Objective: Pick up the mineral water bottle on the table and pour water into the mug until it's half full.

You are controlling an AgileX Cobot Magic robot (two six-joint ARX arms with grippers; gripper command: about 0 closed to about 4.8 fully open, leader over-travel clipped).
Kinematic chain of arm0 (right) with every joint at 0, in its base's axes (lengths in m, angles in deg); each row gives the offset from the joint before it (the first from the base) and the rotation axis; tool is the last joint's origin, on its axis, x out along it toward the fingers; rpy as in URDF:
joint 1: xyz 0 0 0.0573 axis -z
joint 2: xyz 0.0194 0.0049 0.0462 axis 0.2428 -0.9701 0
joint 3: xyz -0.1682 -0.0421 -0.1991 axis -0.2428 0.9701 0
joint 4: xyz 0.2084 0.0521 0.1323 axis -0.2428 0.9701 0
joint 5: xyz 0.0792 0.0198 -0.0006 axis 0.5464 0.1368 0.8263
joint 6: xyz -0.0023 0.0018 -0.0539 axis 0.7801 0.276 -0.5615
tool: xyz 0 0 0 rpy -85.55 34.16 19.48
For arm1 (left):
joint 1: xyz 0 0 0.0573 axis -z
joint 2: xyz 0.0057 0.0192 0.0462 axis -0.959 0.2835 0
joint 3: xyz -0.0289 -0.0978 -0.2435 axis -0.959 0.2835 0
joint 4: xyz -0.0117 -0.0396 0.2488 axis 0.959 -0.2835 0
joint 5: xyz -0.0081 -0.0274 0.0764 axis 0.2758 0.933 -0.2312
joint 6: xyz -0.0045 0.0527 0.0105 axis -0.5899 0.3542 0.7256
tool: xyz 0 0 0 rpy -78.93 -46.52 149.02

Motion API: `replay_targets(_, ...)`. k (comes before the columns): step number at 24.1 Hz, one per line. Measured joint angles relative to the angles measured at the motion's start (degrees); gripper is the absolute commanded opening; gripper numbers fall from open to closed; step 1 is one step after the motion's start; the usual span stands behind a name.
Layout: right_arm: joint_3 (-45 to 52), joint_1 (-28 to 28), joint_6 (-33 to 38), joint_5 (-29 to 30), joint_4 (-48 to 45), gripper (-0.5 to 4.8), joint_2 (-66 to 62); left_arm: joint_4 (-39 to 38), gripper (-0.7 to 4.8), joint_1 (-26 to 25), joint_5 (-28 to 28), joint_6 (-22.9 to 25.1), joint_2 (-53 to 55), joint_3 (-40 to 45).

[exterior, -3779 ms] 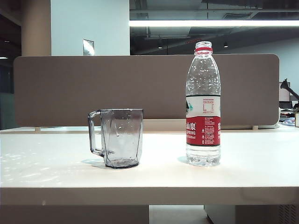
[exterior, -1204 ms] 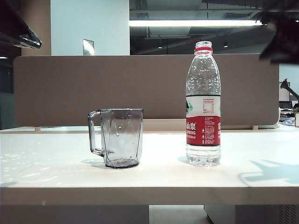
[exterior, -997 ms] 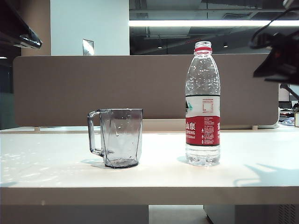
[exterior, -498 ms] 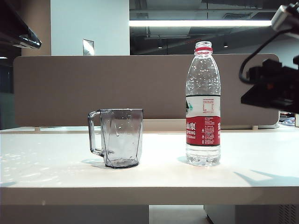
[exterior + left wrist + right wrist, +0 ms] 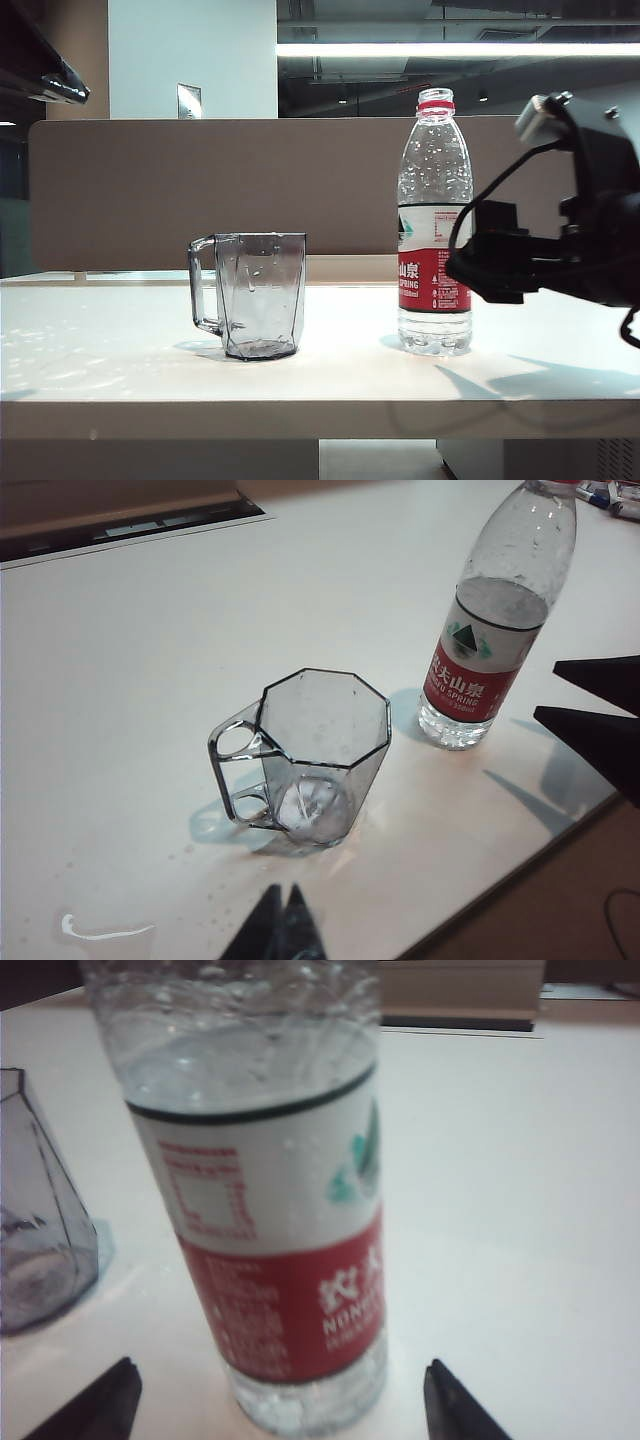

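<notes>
Exterior view: low, near table height, facing across it at my mug and the mineral water bottle, fairly near.
Left wrist view: looks steeply down from above my left gripper; takes in mug, bottle and table edge.
Right wrist view: low and level, very near, over my right gripper; bottle fills it, somewhat blurred.
Shared: all three see bottle and mug; the dark tips at the left wrist view's edge are probably my right gripper.
</notes>
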Motion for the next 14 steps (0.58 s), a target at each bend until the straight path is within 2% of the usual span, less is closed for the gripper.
replay_targets(2, -2.0, 0.0, 0.0, 0.5, -0.1, 4.04, -0.7, 0.0, -0.05, 0.0, 0.0, 0.0, 0.0, 0.0)
replay_targets(4, -3.8, 0.0, 0.0, 0.5, 0.2, 4.33, -1.0, 0.0, -0.04, 0.0, 0.0, 0.0, 0.0, 0.0)
replay_targets(9, -8.9, 0.0, 0.0, 1.7, 4.3, 4.33, -2.8, 0.0, -0.04, 0.0, 0.0, 0.0, 0.0, 0.0)
replay_targets(14, -13.0, 0.0, -0.1, 1.9, 4.7, 4.33, -8.2, 0.0, -0.04, 0.0, 0.0, 0.0, 0.0, 0.0)
